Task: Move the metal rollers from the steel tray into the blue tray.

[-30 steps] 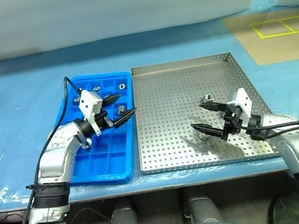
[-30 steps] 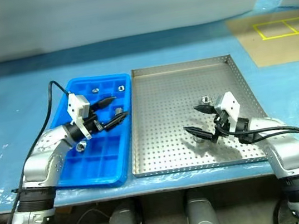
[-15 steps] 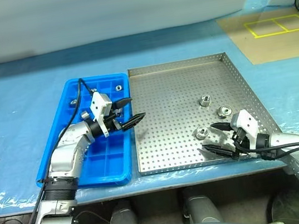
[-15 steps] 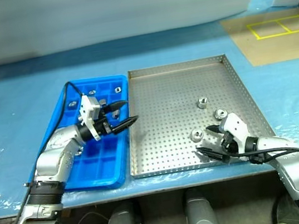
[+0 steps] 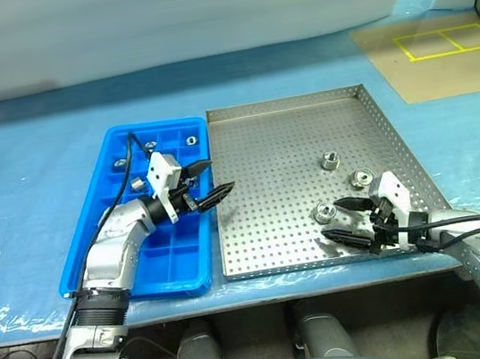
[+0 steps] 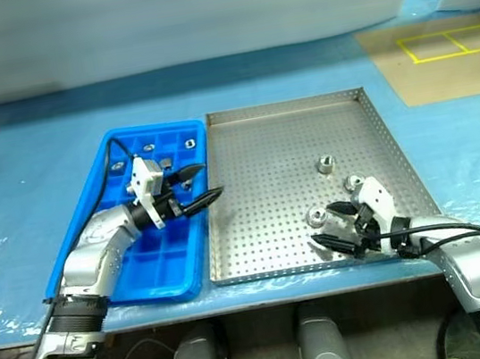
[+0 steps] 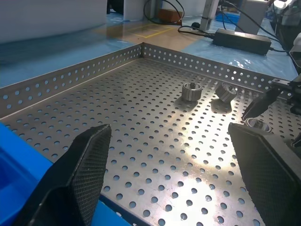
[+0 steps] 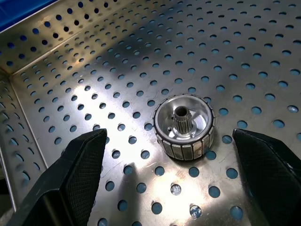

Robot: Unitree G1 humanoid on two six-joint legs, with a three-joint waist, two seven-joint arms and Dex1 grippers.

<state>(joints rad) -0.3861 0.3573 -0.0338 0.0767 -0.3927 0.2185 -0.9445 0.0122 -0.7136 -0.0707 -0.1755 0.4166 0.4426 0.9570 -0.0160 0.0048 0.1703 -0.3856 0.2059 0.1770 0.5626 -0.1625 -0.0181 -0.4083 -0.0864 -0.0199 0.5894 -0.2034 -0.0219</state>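
Observation:
The steel tray (image 5: 286,127) lies at centre right with three metal rollers on it: one (image 5: 331,161) in the middle, one (image 5: 362,178) by the right rim, one (image 5: 324,213) nearest me. My right gripper (image 5: 330,221) is open low over the tray, and that nearest roller (image 8: 184,126) stands upright between its fingertips, untouched. The blue tray (image 5: 96,246) lies to the left, with several rollers (image 5: 151,144) in its far compartments. My left gripper (image 5: 219,173) hovers open and empty over the blue tray's right edge, pointing across the steel tray (image 7: 141,117).
Both trays rest on a table covered in blue film (image 5: 23,176). A tan board with yellow tape (image 5: 437,46) lies at the far right. A black power adapter (image 7: 240,40) with cables sits beyond the steel tray's rim.
The head camera has shifted. My right gripper has sunk a little and drawn back toward the tray's near rim, still open. The left gripper has edged toward the steel tray, open.

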